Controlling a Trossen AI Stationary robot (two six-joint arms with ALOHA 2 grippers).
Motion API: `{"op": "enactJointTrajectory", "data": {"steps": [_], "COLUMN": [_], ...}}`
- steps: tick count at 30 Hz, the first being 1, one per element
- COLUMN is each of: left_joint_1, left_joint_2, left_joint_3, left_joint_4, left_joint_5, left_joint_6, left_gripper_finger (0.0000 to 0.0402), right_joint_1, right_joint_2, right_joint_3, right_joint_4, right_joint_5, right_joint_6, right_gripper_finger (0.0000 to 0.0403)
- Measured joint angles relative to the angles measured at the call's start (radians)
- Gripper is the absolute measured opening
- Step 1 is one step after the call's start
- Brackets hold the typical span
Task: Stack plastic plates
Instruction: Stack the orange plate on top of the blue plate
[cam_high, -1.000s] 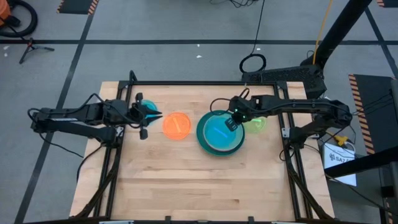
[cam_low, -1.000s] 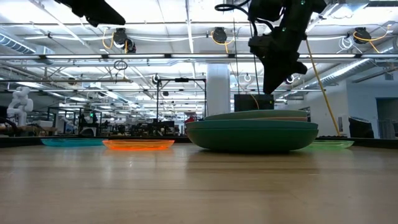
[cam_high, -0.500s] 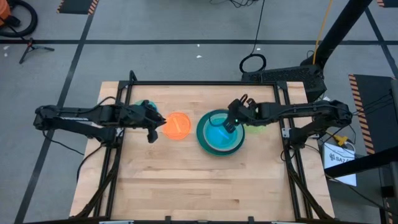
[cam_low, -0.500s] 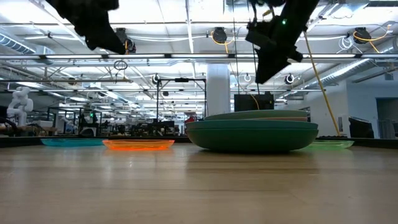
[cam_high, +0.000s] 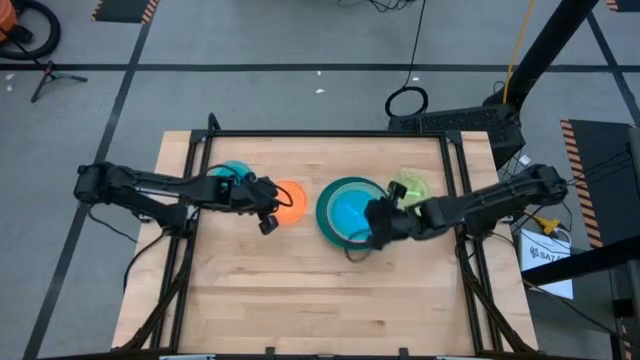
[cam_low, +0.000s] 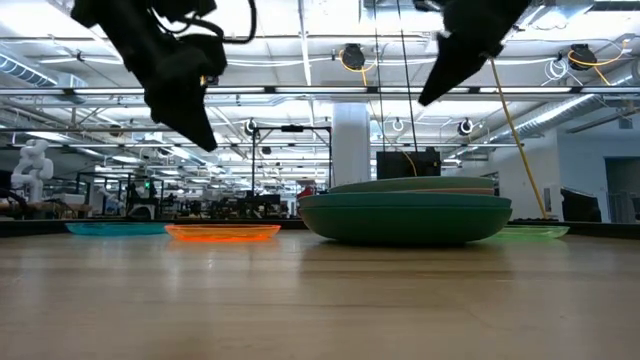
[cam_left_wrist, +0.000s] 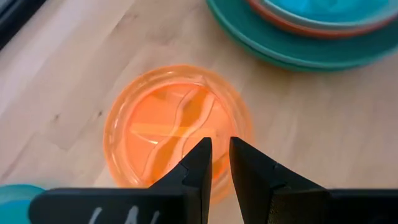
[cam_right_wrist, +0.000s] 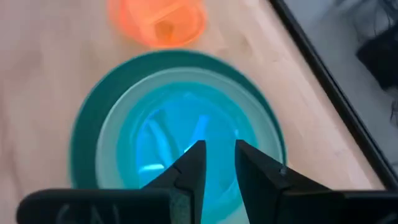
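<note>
Left wrist: orange plate's (cam_left_wrist: 177, 127) dividers

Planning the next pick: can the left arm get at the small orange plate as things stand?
Probably yes. The left gripper hangs well above the orange plate, which lies alone on bare table, clear of the plate stack. Nothing sits between them.

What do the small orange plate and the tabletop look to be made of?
Orange plate: most likely translucent plastic with a glossy finish; the wood shows faintly through it, it glows at the rim, and moulded divider ridges cross its middle. Tabletop: looks like light wood, perhaps butcher-block, with a matte to satin surface; parallel plank seams and grain lines are visible.
</note>
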Motion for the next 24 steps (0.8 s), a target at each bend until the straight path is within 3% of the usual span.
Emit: {"op": "enactJointTrajectory", "data": {"steps": [7,10,15,24], "left_joint_1": [0.079,0.15,0.269,0.391], "left_joint_2": [0.109,0.153,0.204,0.294], "left_joint_3": [0.0,0.002,0.031,0.131], "left_joint_4": [0.017,0.013,0.017,-0.052], "left_joint_5": [-0.007,0.05,0.118,0.123], "left_joint_6": [-0.132,-0.153,-0.118,-0.008], "left_gripper_finger": [0.0065,0.0065,0.0065,0.0066], "right_joint_1": [0.068,0.083,0.091,0.091], "right_joint_2": [-0.036,-0.056,-0.077,-0.076], "right_joint_3": [0.0,0.0,0.0,0.0], "right_joint_4": [-0.052,-0.07,-0.075,-0.08], "right_joint_5": [0.006,0.035,0.056,0.057], "right_joint_6": [-0.023,-0.024,-0.024,-0.055], "right_gripper_finger": [0.0077,0.0077,0.0077,0.0077]}}
